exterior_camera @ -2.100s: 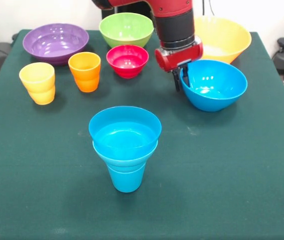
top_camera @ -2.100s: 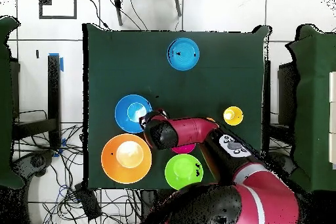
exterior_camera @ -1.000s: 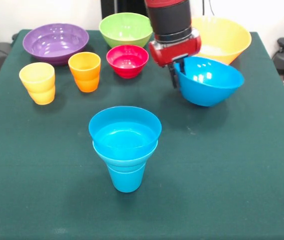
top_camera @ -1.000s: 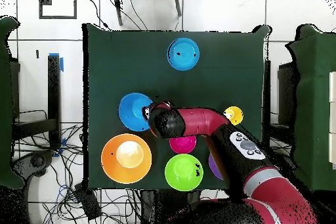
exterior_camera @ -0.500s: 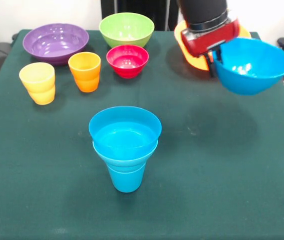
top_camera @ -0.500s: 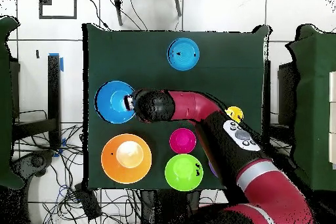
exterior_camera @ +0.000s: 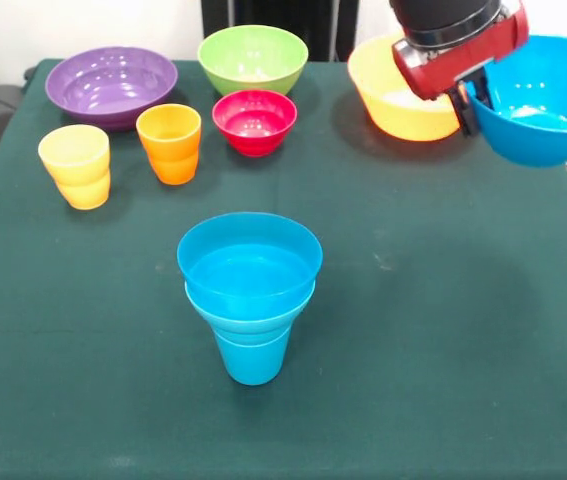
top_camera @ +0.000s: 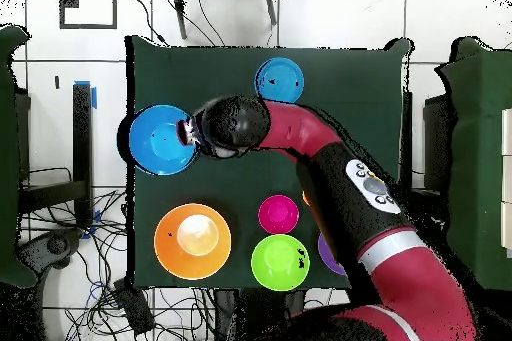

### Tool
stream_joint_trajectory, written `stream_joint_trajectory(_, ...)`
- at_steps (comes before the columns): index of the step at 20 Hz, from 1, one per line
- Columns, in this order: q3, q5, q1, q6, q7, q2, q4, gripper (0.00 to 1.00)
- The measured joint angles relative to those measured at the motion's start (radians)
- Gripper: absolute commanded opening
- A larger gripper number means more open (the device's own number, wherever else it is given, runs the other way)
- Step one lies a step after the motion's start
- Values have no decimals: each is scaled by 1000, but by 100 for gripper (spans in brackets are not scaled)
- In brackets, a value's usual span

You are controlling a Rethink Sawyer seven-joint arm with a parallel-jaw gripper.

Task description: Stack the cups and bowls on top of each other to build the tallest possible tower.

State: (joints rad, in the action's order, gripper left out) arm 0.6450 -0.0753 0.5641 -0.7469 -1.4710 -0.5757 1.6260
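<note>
One blue bowl hangs clamped by its rim in the gripper, raised over the table's side edge, clearing the tower near mid-table.

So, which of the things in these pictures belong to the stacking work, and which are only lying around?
Belonging to the work:
- the tower
- blue bowl, held up by the gripper
- yellow-orange bowl
- purple bowl, green bowl, red bowl
- yellow cup, orange cup

Only lying around:
- cables on the floor beside the table
</note>
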Motion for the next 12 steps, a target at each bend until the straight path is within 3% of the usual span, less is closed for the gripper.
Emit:
stream_joint_trajectory(2, 1, 8, 0, -57, 0, 11, -42, 0)
stream_joint_trajectory(3, 3, 16, 0, -156, 0, 33, -120, 0)
stream_joint_trajectory(7, 5, 19, 0, -288, 0, 65, -233, 0)
stream_joint_trajectory(12, 10, 21, -1, -484, 0, 131, -442, 0)
